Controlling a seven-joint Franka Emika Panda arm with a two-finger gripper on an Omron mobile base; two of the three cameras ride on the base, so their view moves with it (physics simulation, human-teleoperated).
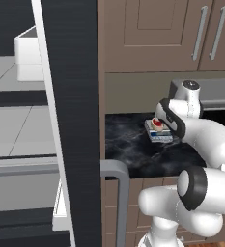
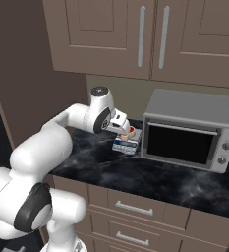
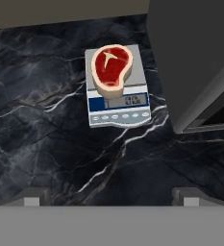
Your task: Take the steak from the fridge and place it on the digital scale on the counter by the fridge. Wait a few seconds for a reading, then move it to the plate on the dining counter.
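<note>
**Two legs done, one left: steak sat on the scale**

Two of the task's three moves looked finished. The steak (image 3: 111,66) lay flat on the digital scale (image 3: 117,103), covering most of its silver top plate, with the bluish display strip showing just below it. The scale stood on the black marbled counter (image 3: 41,139), just beside the grey oven (image 2: 189,133) and not far from the open fridge (image 1: 73,120). What remained, by my reading, was the short wait for a reading and then the carry to the plate on the dining counter.

The gripper (image 3: 111,197) stood wide open and empty, its two fingertips (image 3: 34,197) well apart at the bottom of the hand view. The steak lay at about twelve o'clock from the claw, clear of both fingertips, with bare counter between.
</note>
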